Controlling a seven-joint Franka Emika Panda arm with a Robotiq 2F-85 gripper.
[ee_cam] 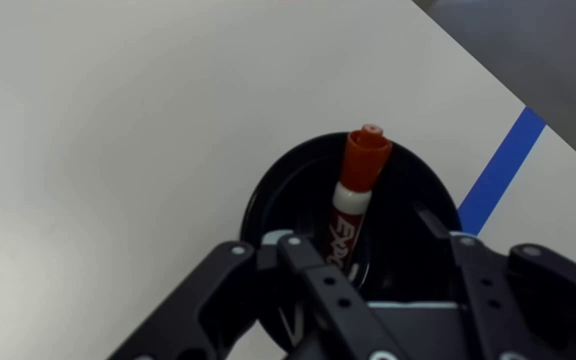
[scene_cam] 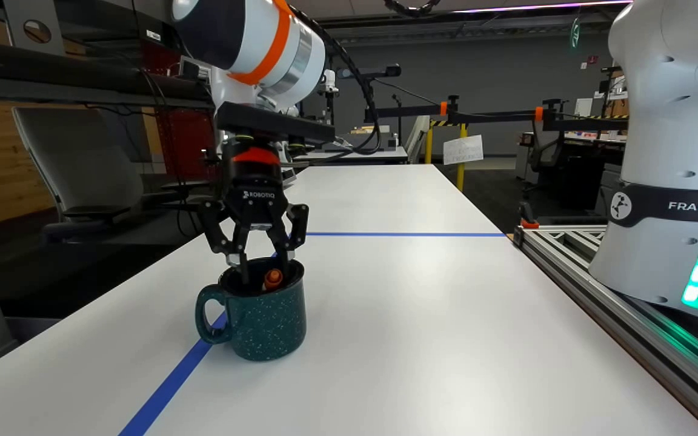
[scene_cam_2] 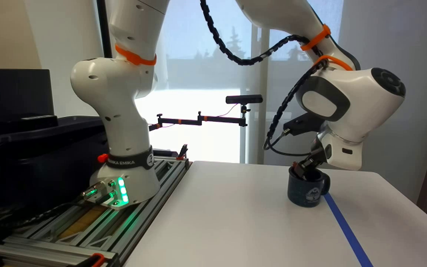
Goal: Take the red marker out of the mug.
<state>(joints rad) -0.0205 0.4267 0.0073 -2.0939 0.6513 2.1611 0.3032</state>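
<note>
The red marker leans inside the mug, its orange-red cap up at the rim; it shows in the wrist view [ee_cam: 355, 190] and in both exterior views [scene_cam: 272, 278] [scene_cam_2: 295, 165]. Its lower end is hidden by a gripper finger. The dark teal speckled mug stands upright on the table, in both exterior views [scene_cam: 270, 324] [scene_cam_2: 304, 193] and in the wrist view [ee_cam: 273, 185]. My gripper points down into the mug, in the wrist view [ee_cam: 366, 225] and in both exterior views [scene_cam: 264, 274] [scene_cam_2: 304, 172]. Its fingers are apart, tips below the rim, one on each side of the marker. I see no grip on it.
The white table [scene_cam: 409, 339] carries blue tape lines [scene_cam: 173, 378]. The mug handle [scene_cam: 203, 315] sticks out over the tape. The table edge [ee_cam: 493, 75] is near the mug. My Franka arm base [scene_cam: 670, 254] appears beside the table on a metal rail frame [scene_cam: 579, 254].
</note>
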